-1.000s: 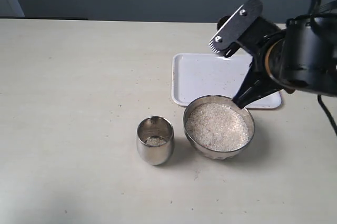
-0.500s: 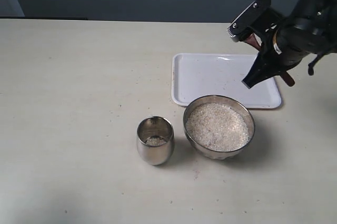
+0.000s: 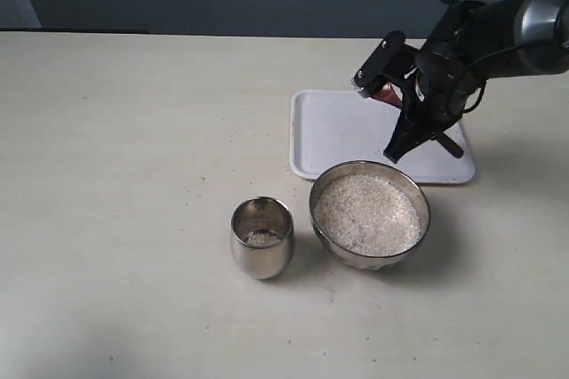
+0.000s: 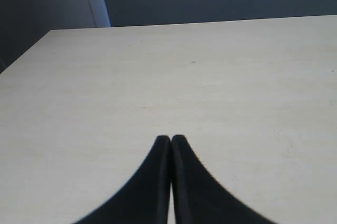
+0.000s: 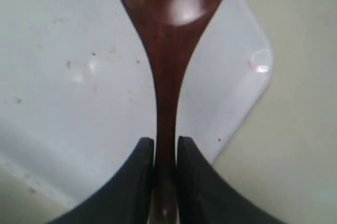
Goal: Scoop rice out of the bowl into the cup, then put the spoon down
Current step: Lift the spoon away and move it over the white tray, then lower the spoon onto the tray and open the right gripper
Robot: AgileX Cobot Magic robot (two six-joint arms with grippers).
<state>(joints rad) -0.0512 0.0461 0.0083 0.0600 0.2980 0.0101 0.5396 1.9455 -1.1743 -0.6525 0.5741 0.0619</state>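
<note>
Right now the whole move turns on where the bowl [image 3: 369,261] sits from my right gripper [image 5: 165,142]. That gripper is pinched narrow on the neck of the spoon [image 5: 167,77], and its wrist view shows the oval end running straight out ahead of the fingers, over the white tray [image 3: 338,134]. I see no grains in the spoon, only a glossy highlight.

In the exterior view the gripper hangs above the tray's far right part. From there the bowl, heaped with rice [image 3: 366,214], lies at about 7 o'clock, just off the tray's near edge. The cup [image 3: 262,250] is farther out at about 8 o'clock, just beside the bowl but not touching it, with only a thin layer of grains at its bottom. The spoon's long axis runs roughly from 10 o'clock to 4 o'clock across the tray, so as I read it, it is not yet aimed at the bowl. From that view I cannot tell which end is which.

My left gripper [image 4: 170,140] is pressed together on nothing, over bare table [image 4: 210,77], with none of the task things in its own view. I judge the right arm is clearly the nearer one, and any scoop needs it swung toward 7 o'clock and dipped.
</note>
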